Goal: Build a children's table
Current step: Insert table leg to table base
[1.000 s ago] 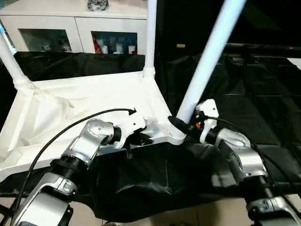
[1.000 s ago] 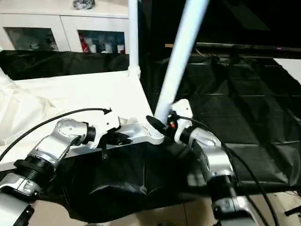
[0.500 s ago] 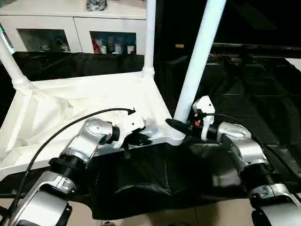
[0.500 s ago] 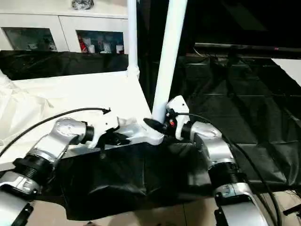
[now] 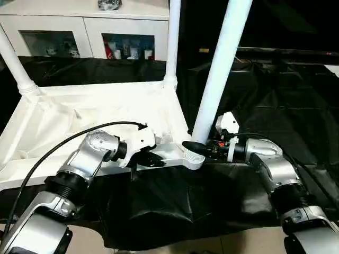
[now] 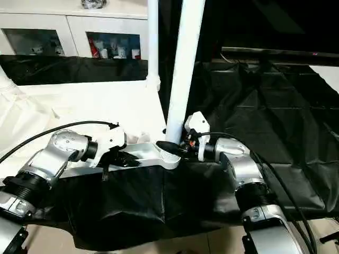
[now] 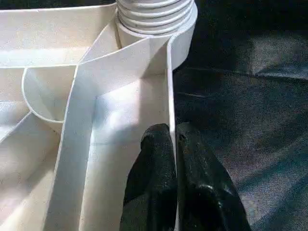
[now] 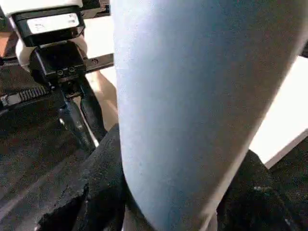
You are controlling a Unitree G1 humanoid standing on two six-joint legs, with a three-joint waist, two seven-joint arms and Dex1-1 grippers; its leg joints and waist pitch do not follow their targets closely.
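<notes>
The white tabletop (image 5: 79, 114) lies underside up on black cloth. Two white legs (image 5: 172, 42) (image 5: 13, 61) stand in its far corners. A third leg (image 5: 217, 79) rises nearly upright from the near right corner socket (image 7: 154, 14). My right gripper (image 5: 195, 147) is shut around that leg's base, with a black finger (image 8: 96, 192) on each side of the tube (image 8: 192, 96). My left gripper (image 5: 152, 160) pinches the tabletop's thin near rim (image 7: 169, 86), just left of that corner, its fingers (image 7: 154, 178) shut on the wall.
Black cloth (image 5: 265, 106) covers the work surface and hangs over its front edge. A white cabinet with glass doors (image 5: 85, 32) stands behind. A dark bar (image 5: 286, 52) runs across the back right. Light floor shows at the bottom edge (image 5: 238, 246).
The held leg has swung from leaning right to nearly upright. My right gripper and forearm turned with it at the corner. The left gripper has kept its pinch on the rim.
</notes>
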